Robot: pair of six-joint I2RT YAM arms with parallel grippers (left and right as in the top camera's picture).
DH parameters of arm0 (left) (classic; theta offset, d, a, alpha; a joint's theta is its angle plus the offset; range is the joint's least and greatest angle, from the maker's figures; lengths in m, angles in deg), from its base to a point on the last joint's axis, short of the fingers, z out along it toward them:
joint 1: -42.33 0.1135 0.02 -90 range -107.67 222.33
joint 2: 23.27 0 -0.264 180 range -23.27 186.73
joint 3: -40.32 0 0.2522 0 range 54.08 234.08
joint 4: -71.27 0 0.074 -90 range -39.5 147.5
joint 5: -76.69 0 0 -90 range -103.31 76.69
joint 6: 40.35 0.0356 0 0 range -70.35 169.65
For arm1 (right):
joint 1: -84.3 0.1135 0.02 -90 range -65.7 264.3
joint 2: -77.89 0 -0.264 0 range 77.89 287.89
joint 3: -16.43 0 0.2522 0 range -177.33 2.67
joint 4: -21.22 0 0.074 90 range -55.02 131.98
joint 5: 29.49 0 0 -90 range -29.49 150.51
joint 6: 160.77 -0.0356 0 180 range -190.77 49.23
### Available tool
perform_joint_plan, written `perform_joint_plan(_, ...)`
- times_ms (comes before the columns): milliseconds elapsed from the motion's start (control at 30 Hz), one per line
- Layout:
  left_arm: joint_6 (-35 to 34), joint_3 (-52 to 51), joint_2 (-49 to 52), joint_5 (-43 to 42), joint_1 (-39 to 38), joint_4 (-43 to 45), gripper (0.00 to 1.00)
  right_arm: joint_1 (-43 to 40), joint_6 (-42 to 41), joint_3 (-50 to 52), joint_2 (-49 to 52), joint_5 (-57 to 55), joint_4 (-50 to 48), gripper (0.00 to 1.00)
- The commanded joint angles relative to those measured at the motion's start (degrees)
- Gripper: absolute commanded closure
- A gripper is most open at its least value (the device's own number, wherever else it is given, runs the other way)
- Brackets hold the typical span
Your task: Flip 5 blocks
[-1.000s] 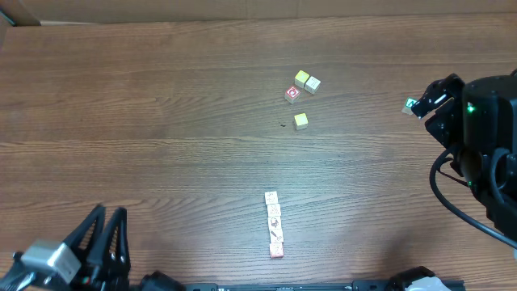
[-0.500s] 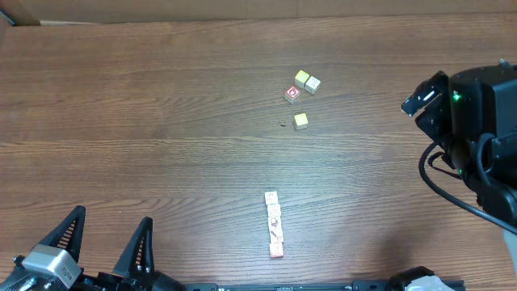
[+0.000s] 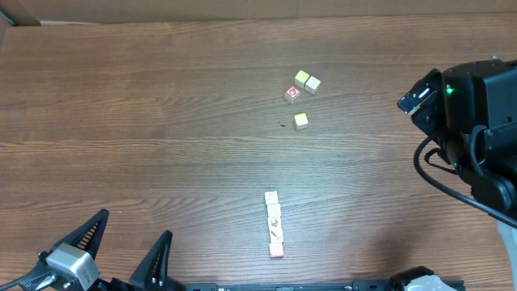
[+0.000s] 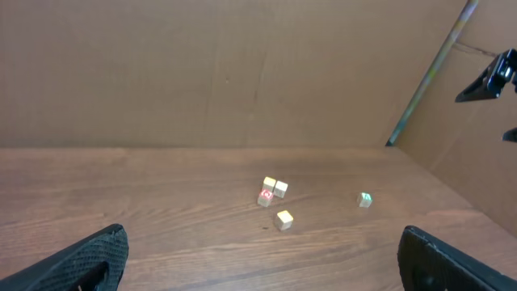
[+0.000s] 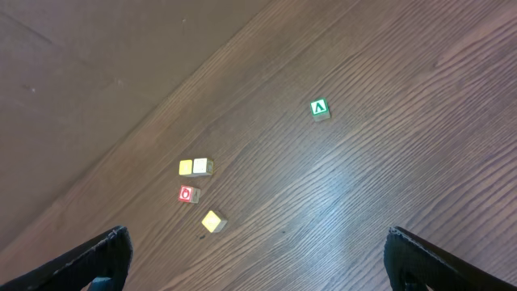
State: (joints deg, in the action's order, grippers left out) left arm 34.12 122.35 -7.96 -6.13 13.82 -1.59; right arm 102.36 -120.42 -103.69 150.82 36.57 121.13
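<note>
Since a second ago my left gripper (image 3: pixel 133 228) has spread from nearly together to wide apart, right gripper (image 5: pixel 254 242) still wide, its arm shifted inward, blocks (image 3: pixel 274 225) unmoved in their short row near the table's (image 3: pixel 161 121) front edge.

My left gripper (image 3: pixel 136 224) has two black fingers (image 3: pixel 90 233) shaped like tapering wedges, joined at a small silver-grey block (image 3: pixel 69 265). Through its wrist camera those fingers look matt and finely grained. My right arm (image 3: pixel 477 121) is a bulky black casing with a small green light (image 3: pixel 448 90) glowing on top and a thin black cable (image 3: pixel 417 166) looping out from its side.
</note>
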Motion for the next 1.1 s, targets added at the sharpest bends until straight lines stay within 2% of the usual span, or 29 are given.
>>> perform_joint_plan(0,0.33,0.0,-0.17,0.76,-0.24,-0.13,0.01,-0.2,0.39,-0.85,0.02,-0.2,-0.28,0.0)
perform_joint_plan(300,0.72,-1.79,-0.2,6.1,0.2,-1.05,0.0,-0.2,0.39,-0.85,0.02,-0.2,-0.28,0.0)
perform_joint_plan(467,0.74,-8.22,-1.38,4.61,8.44,2.95,0.0,-0.2,0.39,-0.85,0.02,-0.2,-0.28,0.0)
perform_joint_plan(667,1.62,-20.72,-7.06,-3.3,16.85,17.46,0.0,-0.2,0.39,-0.85,0.02,-0.2,-0.28,0.0)
perform_joint_plan(900,1.79,-39.65,-14.01,-11.41,25.79,39.45,0.0,-0.2,0.39,-0.85,0.02,-0.2,-0.28,0.0)
perform_joint_plan(1067,1.77,-50.64,-14.34,-13.2,28.92,52.43,0.0,-0.2,0.39,-0.85,0.02,-0.2,-0.28,0.0)
